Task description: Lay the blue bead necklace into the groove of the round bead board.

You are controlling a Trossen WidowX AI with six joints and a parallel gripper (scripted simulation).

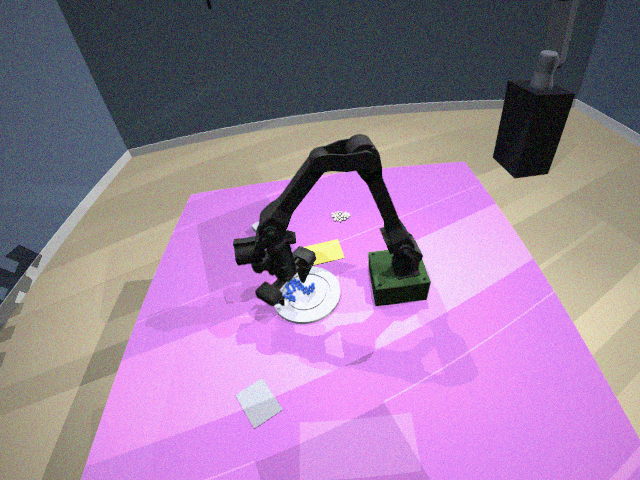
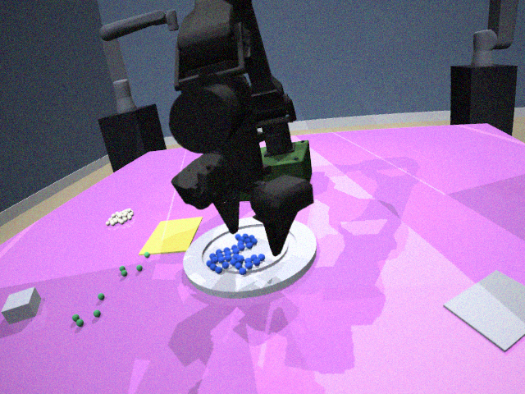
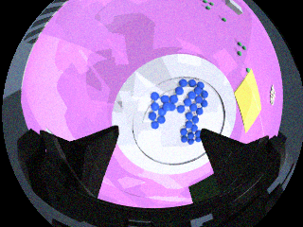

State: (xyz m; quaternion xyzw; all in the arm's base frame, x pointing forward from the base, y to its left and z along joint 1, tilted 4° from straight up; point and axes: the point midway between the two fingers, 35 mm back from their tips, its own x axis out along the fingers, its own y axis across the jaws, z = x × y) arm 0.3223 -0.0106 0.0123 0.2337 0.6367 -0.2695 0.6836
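Observation:
The blue bead necklace [image 1: 299,289] [image 2: 234,254] [image 3: 180,112] lies bunched in a heap on the round white bead board [image 1: 325,302] [image 2: 294,248] [image 3: 142,132], inside its ring groove on the board's left half. My gripper [image 1: 288,283] [image 2: 254,242] [image 3: 162,131] is open wide and hangs just above the board. Its two fingertips stand on either side of the heap, and nothing is between them.
A yellow card [image 1: 325,250] [image 2: 172,234] [image 3: 248,102] lies next to the board. White beads [image 1: 340,215] [image 2: 120,217] and scattered green beads [image 2: 99,296] [image 3: 240,47] lie on the pink mat. There is a grey block [image 2: 20,303], a grey tile [image 1: 258,403] [image 2: 491,307], and the arm's green base [image 1: 398,279].

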